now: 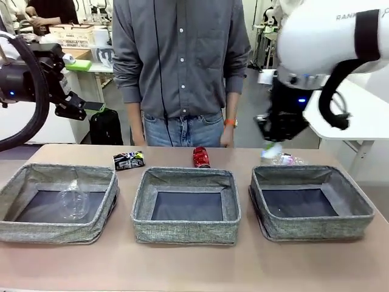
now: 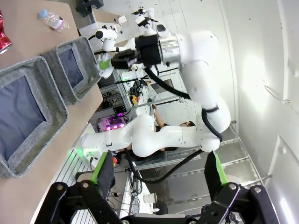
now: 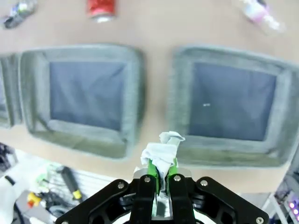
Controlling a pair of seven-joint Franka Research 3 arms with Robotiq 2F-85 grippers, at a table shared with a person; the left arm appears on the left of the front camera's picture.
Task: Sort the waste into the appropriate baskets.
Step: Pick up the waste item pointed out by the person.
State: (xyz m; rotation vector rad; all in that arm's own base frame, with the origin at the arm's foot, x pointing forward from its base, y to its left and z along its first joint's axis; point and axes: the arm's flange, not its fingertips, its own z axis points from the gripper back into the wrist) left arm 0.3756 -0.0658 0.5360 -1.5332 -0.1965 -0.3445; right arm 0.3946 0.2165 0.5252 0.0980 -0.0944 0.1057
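**Operator:** What does the front view give you?

**Robot:** My right gripper (image 1: 273, 141) hangs above the gap between the middle and right baskets (image 1: 316, 226). Its fingers are closed on the crumpled white paper ball (image 1: 271, 151). The clear plastic bottle (image 1: 287, 160) lies on the table just behind the right basket. My left gripper (image 1: 84, 108) is raised at the left, above and beyond the left basket (image 1: 61, 230). From here I can't tell how far it is spread. The clear plastic cup (image 1: 73, 201) lies on its side in the left basket. The crushed black printed can (image 1: 129, 160) sits behind the gap between the left and middle basket (image 1: 185, 231), and the crushed red can (image 1: 201, 157) sits behind the middle one. The person (image 1: 182, 61) stands at the far edge.

**Operator:** And your left wrist view?

**Robot:** My left gripper (image 2: 159, 184) is spread wide and holds nothing. Past it, turned sideways, I see the middle basket (image 2: 53, 98) and the right basket (image 2: 91, 65). The bottle (image 2: 55, 21) is beyond them, and my right arm holds the paper ball (image 2: 105, 65) in the air.

**Operator:** Right wrist view?

**Robot:** My right gripper (image 3: 161, 175) is pinched almost shut on the paper ball (image 3: 162, 150), which sticks up above the green pads (image 3: 150, 167). Below it, the table shows between the near corners of the middle basket (image 3: 135, 93) and the right basket (image 3: 180, 98). The red can (image 3: 100, 8), bottle (image 3: 256, 10) and black can (image 3: 16, 9) lie on the table past them.
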